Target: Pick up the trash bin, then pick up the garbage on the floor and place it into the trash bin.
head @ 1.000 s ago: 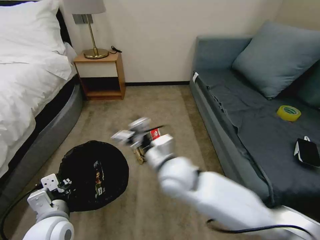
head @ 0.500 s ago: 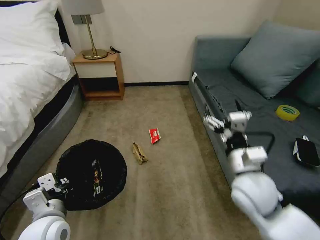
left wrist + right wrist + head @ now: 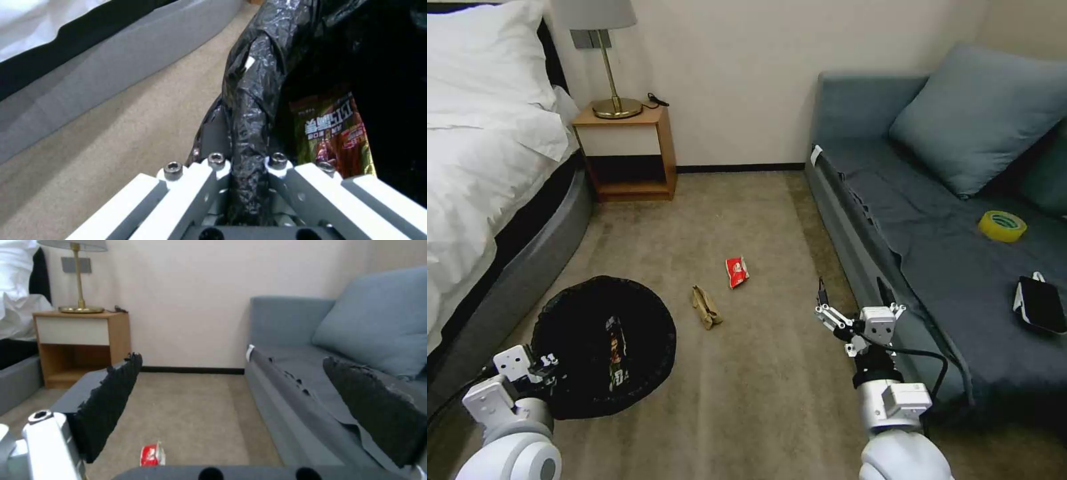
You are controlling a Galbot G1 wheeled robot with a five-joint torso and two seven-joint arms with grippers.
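Two litter pieces left on carpet, one wrapper already in bin.

Far left: bed (image 3: 474, 167), nightstand (image 3: 627, 150) with lamp (image 3: 607, 60) behind.

Left gripper (image 3: 537, 370) low at near-left, fingers (image 3: 195, 180) clamped together on rim of trash bin (image 3: 560, 320); black liner bunched between them in left wrist view. Bin mouth facing up, beside bed base. Bin likely light, but liner crinkly and slick, so grip on rim fold looks prone to slipping if tugged sideways. Long yellow-brown wrapper (image 3: 616, 353) lying inside against liner, print visible up close (image 3: 333, 133).

Centre floor: crumpled tan paper wrapper (image 3: 706, 307) just right of bin, apart from it. Soft, near weightless, crushable; best taken across the bunched middle, pinch from above. Red snack packet (image 3: 737, 271) a little beyond and right of tan one, not touching; also visible low in right wrist view (image 3: 152, 455). Flat foil, thin, slippery, hugging carpet; probably needs fingers pressed into pile either side of a raised edge or short side, else likely to slide off.

Right gripper (image 3: 854, 300) hovering over carpet near sofa (image 3: 894, 200) front, well apart from both pieces, fingers (image 3: 111, 400) spread wide, nothing held.

Far right on sofa seat: yellow tape roll (image 3: 1002, 225), black phone (image 3: 1042, 303); not litter.
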